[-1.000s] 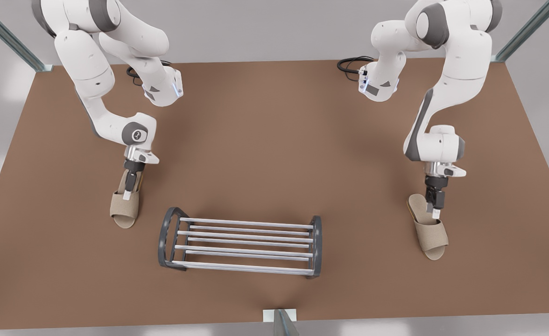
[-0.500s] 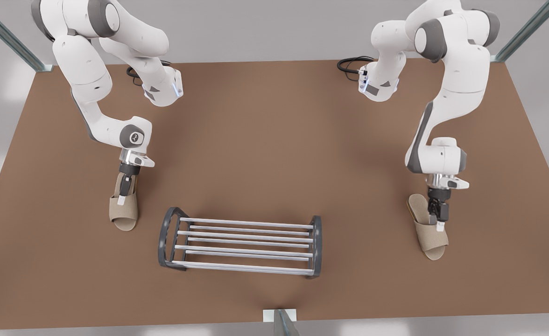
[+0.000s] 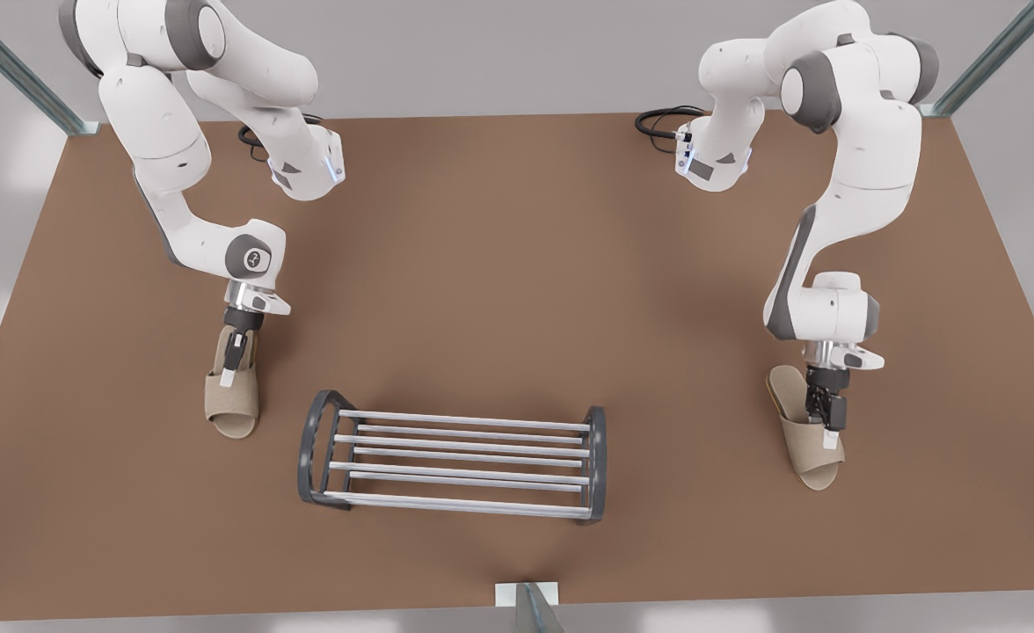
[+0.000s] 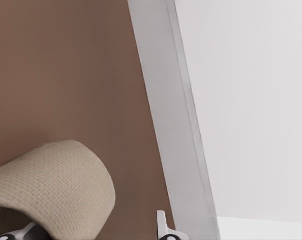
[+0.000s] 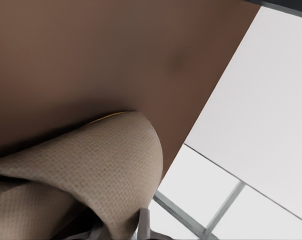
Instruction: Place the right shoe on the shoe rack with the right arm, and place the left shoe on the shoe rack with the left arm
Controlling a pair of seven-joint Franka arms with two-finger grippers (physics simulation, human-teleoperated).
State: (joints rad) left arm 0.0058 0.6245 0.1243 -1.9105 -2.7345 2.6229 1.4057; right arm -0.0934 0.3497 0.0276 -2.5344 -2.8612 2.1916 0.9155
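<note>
- Two Franka arms (image 3: 165,132), glossy white rounded shells with dark grey joint rings and caps.
- One grey cap (image 3: 253,257) bears a small white mark (unreadable).
- Silver wrist flanges (image 3: 249,299) above black grippers with pale fingertips (image 3: 228,378).
- Black cables (image 3: 662,119) looped at each base, beside blue-lit panels.

The scene is viewed by the front camera from high above the near edge of the table (image 3: 499,264), angled down toward both arm bases at the far side, so the whole tabletop is taken in. Each wrist camera is held very close over a slipper: one beige slipper (image 4: 50,185) is seen in the left wrist view, the other slipper (image 5: 90,170) in the right. Slippers, brown surface and a table edge are shared with the front view.
</note>
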